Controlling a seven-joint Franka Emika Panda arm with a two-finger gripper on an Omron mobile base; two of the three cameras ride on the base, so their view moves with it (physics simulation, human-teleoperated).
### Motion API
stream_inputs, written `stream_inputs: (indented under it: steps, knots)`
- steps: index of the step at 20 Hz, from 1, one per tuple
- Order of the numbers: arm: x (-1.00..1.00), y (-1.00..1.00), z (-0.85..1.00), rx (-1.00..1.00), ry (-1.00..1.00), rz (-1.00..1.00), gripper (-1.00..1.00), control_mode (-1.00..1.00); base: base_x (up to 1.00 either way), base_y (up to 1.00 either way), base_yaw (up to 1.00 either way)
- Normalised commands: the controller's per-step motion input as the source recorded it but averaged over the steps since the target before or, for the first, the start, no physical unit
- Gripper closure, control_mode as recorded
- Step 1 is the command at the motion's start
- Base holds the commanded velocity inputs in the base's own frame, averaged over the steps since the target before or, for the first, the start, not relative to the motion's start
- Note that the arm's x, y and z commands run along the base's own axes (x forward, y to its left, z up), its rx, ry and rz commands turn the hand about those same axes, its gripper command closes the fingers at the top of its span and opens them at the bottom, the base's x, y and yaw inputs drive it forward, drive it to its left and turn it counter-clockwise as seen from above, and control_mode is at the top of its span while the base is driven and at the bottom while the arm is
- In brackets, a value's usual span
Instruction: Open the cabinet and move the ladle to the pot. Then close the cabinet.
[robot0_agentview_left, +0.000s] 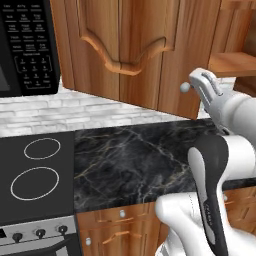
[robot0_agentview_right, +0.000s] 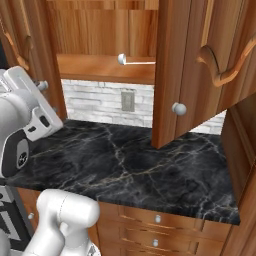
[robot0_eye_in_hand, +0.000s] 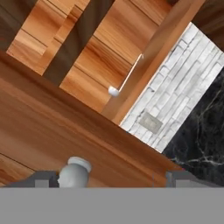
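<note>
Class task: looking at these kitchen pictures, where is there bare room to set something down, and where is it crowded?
The dark marble counter is bare from the stovetop to the right side wall. It is crowded above, where two open cabinet doors hang over it, and the ladle lies on the cabinet shelf.

A black microwave (robot0_agentview_left: 27, 45) hangs above the stove (robot0_agentview_left: 35, 175). Beside it runs the dark marble tabletop (robot0_agentview_right: 150, 170), drawers (robot0_agentview_right: 157, 218) beneath, outlet (robot0_agentview_right: 128, 101) behind.

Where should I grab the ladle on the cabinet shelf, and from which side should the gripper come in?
Grip the ladle on its thin pale handle, near the rounded silver end, set back from the shelf's front edge. It lies flat behind that edge with open space in front, so come in from the front between the two open doors. The gripper is at the left door's knob, so it must back off first.
</note>
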Motion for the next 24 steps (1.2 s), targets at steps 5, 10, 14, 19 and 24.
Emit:
stream_inputs:
  steps: [5, 10, 14, 19, 24]
  knots:
    - [-0.58, -0.40, 0.03, 0.00, 0.08, 0.00, -1.00, -1.00, 0.00, 0.00, 0.00]
    - [-0.10, -0.45, 0.10, 0.06, 0.09, 0.01, -1.00, -1.00, 0.00, 0.00, 0.00]
    - [0.03, -0.49, 0.01, 0.14, 0.05, 0.00, -1.00, -1.00, 0.00, 0.00, 0.00]
    - [0.33, -0.33, -0.03, 0.14, 0.02, 0.00, -1.00, -1.00, 0.00, 0.00, 0.00]
    - [0.54, -0.04, -0.08, 0.12, 0.00, 0.00, -1.00, -1.00, 0.00, 0.00, 0.00]
